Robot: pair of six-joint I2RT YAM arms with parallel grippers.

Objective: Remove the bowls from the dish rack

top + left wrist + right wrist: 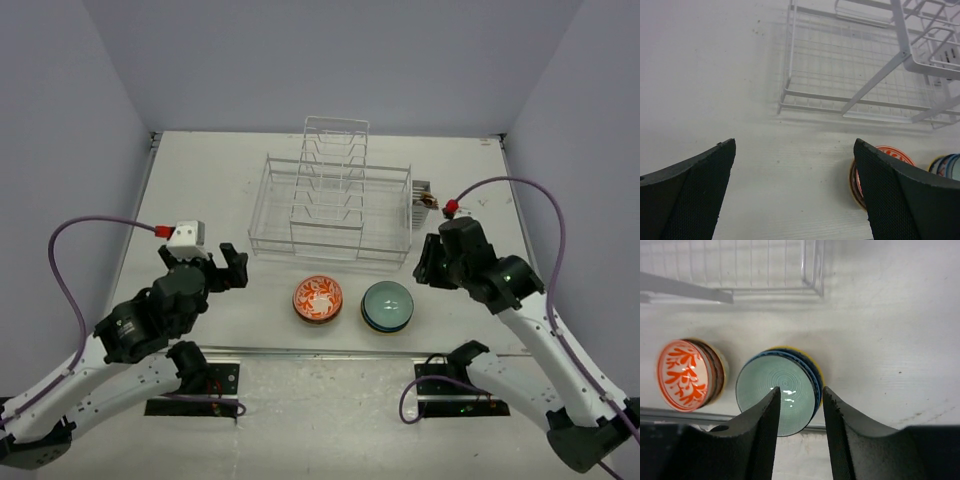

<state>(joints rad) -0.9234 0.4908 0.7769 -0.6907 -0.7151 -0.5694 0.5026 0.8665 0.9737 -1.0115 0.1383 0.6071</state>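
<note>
The white wire dish rack [330,240] stands at mid-table with no bowl visible in it. In front of it sit two stacks of bowls: an orange-red one with a white motif [317,298] on top of the left stack, a pale blue-green one [387,305] on top of the right. My right gripper [428,265] hovers above the right edge of the pale bowl [760,385], open, with its fingers apart and touching nothing. Blue and yellow rims [816,376] show beneath that bowl. My left gripper [232,268] is wide open left of the orange bowl [890,150], high over the table.
The rack's small side caddy [421,195] sits at its right end with something brown on it. In the left wrist view the rack's near corner [785,95] lies ahead. A metal strip [330,351] runs along the table's near edge, just in front of the bowls.
</note>
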